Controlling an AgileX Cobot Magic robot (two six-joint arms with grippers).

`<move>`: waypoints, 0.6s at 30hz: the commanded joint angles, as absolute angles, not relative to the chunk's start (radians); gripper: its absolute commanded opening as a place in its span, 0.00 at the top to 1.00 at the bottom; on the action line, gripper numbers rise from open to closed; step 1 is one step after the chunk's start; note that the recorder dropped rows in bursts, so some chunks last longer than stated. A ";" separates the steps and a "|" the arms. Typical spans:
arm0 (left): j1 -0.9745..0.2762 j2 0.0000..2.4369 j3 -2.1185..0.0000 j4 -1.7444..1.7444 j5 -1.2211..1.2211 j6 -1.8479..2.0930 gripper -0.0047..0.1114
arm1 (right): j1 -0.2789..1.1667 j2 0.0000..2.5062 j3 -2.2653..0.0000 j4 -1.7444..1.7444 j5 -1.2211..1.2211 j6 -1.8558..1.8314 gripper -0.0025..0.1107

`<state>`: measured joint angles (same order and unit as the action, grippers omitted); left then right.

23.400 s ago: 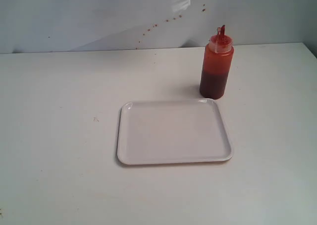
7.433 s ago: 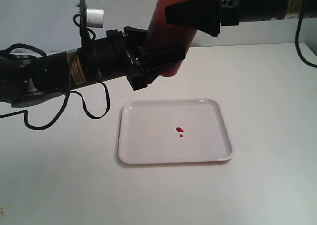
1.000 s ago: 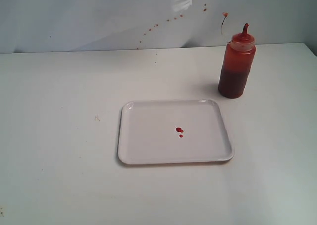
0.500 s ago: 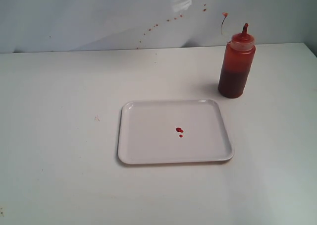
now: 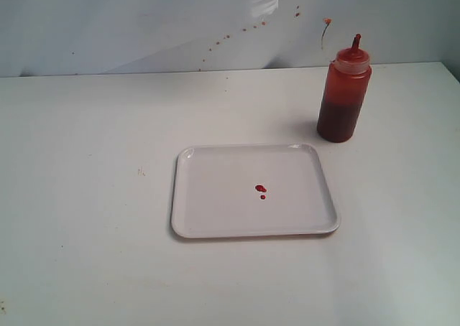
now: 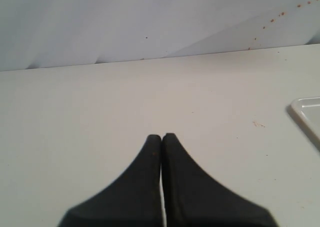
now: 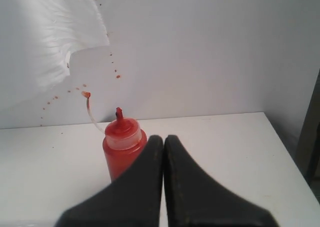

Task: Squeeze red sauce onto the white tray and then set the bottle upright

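Observation:
The white tray [image 5: 215,211] lies flat in the middle of the table, with two small drops of red sauce [image 5: 260,189] near its centre. The bottle [image 5: 343,96] stands upright beyond the tray's far right corner, its nozzle open and its small cap strap sticking up. Neither arm shows in the exterior view. My left gripper [image 6: 162,136] is shut and empty above bare table, with a tray corner [image 6: 307,112] at the edge of its view. My right gripper [image 7: 163,137] is shut and empty, with the bottle [image 7: 120,152] standing free beyond it.
A pale wall [image 5: 144,24] with faint reddish-brown specks rises behind the white table [image 5: 86,197]. The table's right edge [image 7: 285,147] shows in the right wrist view, with a dark upright beside it.
Nothing on the table has moved over the last second. Earlier, both arms held the bottle above the tray; now it stands alone, further right than at the start.

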<state>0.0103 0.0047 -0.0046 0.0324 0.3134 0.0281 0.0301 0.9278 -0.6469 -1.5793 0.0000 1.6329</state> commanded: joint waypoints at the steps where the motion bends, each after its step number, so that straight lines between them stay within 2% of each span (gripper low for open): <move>1: 0.012 0.000 0.000 0.036 0.311 0.032 0.96 | 0.020 0.892 -0.644 -1.527 -0.015 1.643 0.98; 12: 0.012 0.000 0.000 0.036 0.311 0.029 0.96 | 0.020 0.219 -0.407 -1.457 -0.047 1.656 0.98; 16: 0.012 0.000 0.000 0.036 0.311 0.029 0.96 | 0.020 0.096 -0.325 -1.454 -0.127 1.624 0.98; 17: 0.012 0.000 0.000 0.036 0.311 0.029 0.96 | 0.020 0.096 -0.301 -1.323 -0.122 1.488 0.98; 18: 0.012 0.000 0.000 0.036 0.311 0.035 0.96 | 0.020 0.098 -0.280 -1.045 -0.092 1.252 0.98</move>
<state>0.0103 0.0047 -0.0046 0.0324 0.3134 0.0296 0.0301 0.1039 -0.3189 -1.3614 -0.1157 1.5561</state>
